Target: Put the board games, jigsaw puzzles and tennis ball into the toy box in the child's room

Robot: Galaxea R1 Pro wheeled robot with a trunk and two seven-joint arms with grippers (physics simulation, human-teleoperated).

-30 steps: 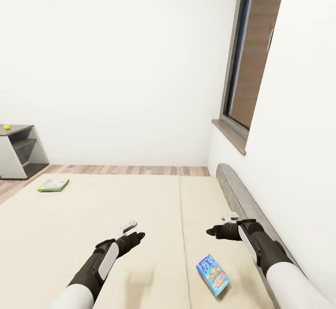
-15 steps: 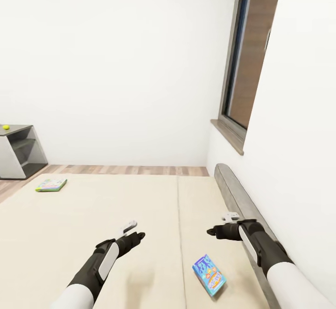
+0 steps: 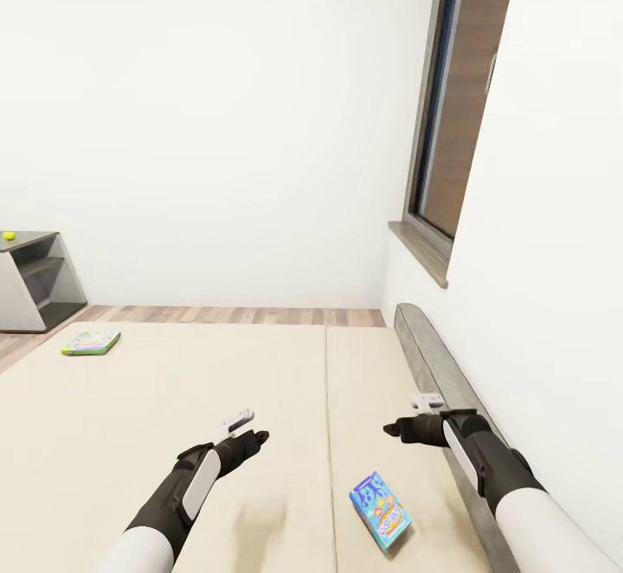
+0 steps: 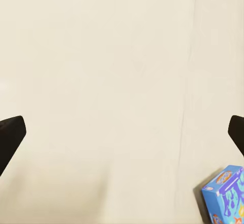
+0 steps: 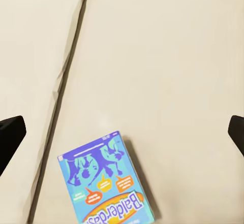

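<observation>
- Right now, head view: robot faces a cream bed (image 3: 173, 383) w/ both arms held out over it. Left gripper (image 3: 247, 428) and right gripper (image 3: 407, 417) both hover above the mattress, neither holding anything; finger spread is hard to read from this angle.
- Blue board game (image 3: 381, 511) lies flat on the bed, near the right arm, just right of the mattress seam. Second board game (image 3: 91, 344), green-edged, lies at the bed's far left corner, well apart from both grippers.
- Tennis ball (image 3: 9, 234) sits on a grey shelf unit (image 3: 35, 283) at far left, by the wall. Window (image 3: 454, 114) and grey padded headboard (image 3: 433, 365) on the right.
- Left wrist view: left gripper fingertips (image 4: 10, 135) sit at the frame's opposite edges, so it is spread wide, w/ bare mattress between. A corner of the blue box (image 4: 226, 196) shows off to one side.
- Right wrist view: right gripper fingertips (image 5: 10, 135) likewise at opposite edges, so spread wide and empty. Blue box, lettered "Balderdash" (image 5: 104, 181), lies flat beside the seam, between the fingers' line but not touched.
- Progress, my read: early. Both bed games are not yet picked up and the ball is not yet collected. Likely next step: right arm lowers onto the blue box.
</observation>
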